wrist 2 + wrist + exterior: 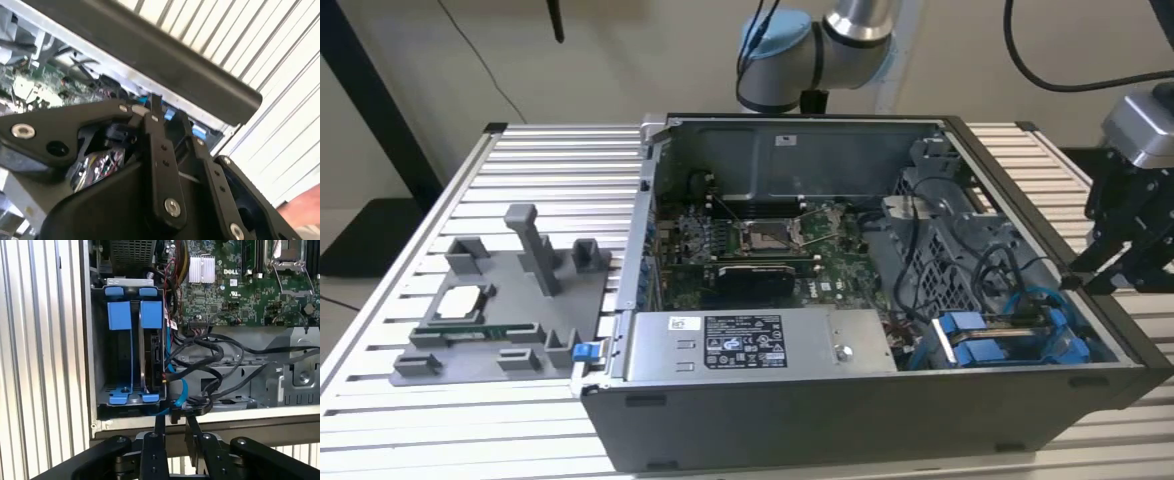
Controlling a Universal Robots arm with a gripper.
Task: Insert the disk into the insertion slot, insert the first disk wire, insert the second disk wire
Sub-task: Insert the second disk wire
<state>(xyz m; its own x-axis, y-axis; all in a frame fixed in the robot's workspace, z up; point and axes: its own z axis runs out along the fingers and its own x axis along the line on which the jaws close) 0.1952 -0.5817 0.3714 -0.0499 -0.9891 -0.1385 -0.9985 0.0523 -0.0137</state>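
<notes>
The disk already sits upright in the insertion slot, its blue carrier tabs showing at the bay's mouth in the first wrist view; in the exterior view the same bay lies at the near corner of the open computer case, on the exterior view's right. The gripper hangs just outside the case wall beside that bay, and its fingers stand apart with nothing held between them. This looks like the wire stage. To do it well, the connector should be squared to the disk's rear socket before pushing, the loose black cables kept out of the path, and pressure applied straight along the socket, not at a slant. Counted: one disk, one drive bay with two blue tab pairs, one blue cable, several black cables, one power supply box, and one grey parts tray on the slatted tabletop.
</notes>
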